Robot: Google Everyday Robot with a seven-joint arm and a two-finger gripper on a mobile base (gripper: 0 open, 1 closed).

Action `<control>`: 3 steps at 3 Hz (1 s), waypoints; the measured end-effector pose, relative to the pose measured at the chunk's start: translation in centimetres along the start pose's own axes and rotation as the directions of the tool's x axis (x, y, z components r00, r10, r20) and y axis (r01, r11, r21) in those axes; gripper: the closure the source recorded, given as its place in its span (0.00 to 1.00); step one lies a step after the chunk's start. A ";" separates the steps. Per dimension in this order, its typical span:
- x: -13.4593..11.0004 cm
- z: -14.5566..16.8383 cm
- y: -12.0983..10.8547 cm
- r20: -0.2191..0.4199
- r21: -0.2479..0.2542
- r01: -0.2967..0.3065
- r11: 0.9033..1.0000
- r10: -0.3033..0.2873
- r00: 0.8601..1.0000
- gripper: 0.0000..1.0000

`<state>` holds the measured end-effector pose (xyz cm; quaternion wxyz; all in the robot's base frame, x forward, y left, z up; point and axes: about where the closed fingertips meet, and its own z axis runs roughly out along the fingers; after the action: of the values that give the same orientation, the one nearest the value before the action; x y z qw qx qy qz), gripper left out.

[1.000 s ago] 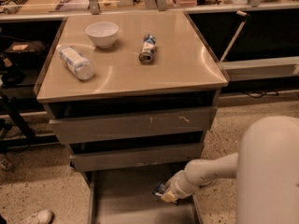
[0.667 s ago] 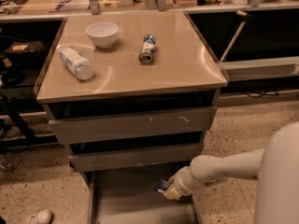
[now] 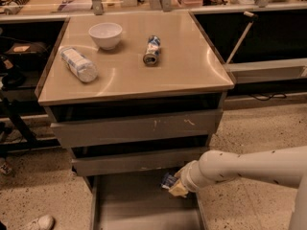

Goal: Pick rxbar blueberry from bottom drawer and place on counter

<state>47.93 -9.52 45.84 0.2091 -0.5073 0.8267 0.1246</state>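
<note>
The tan bench [image 3: 192,75] stands over the pulled-out bottom drawer [image 3: 134,205], a lying bottle [image 3: 79,64], a white bowl [image 3: 105,35] and a tipped can [image 3: 152,50] rest on the bench, and at the drawer's right rear the hand [image 3: 173,186] is clamped on the rxbar blueberry [image 3: 167,180].

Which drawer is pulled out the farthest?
The bottom drawer: its floor shows, unlike the upper drawers. The gripper is down over it.
</note>
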 end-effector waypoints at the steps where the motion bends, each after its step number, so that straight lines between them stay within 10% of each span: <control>1: 0.0 0.0 0.0 0.000 0.000 0.000 1.000 0.000 1.000 1.00; 3: -2.6 -6.9 -1.3 0.034 0.067 0.039 0.997 -0.041 0.999 1.00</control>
<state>48.59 -10.98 53.19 0.2426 -0.5143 0.8162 0.1019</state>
